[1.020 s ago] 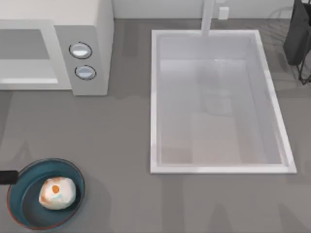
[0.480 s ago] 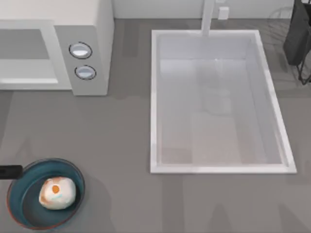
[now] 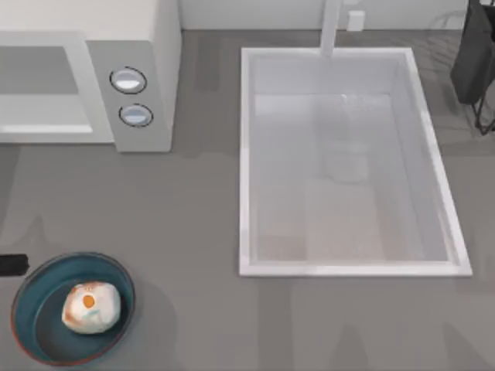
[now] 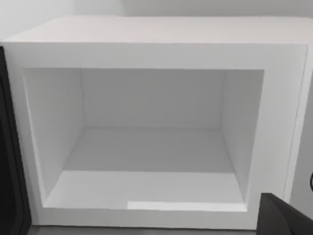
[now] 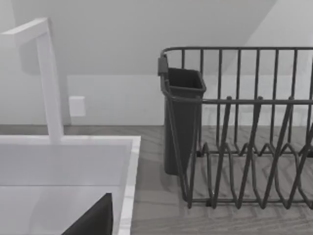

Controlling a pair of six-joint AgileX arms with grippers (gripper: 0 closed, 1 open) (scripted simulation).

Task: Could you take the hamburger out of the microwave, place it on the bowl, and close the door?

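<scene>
Hamburger point(image 3: 90, 307) sits in bowl point(image 3: 71, 308), near left; microwave point(image 4: 156, 127) cavity empty, door left to close. Grippers' opening: cannot tell.

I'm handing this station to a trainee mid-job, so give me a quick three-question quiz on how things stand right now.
1. True or false: the hamburger lies in the bowl.
2. The microwave cavity in the left wrist view is: A) holding the hamburger, B) open with nothing on its floor, C) shut behind its door.
3. Fill in: in the top view, the white basin right of the microwave is the ____.

Key
1. True; it sits inside the rim, near the top view's lower left corner.
2. B.
3. sink, with a dish rack beyond it in the right wrist view.
</scene>
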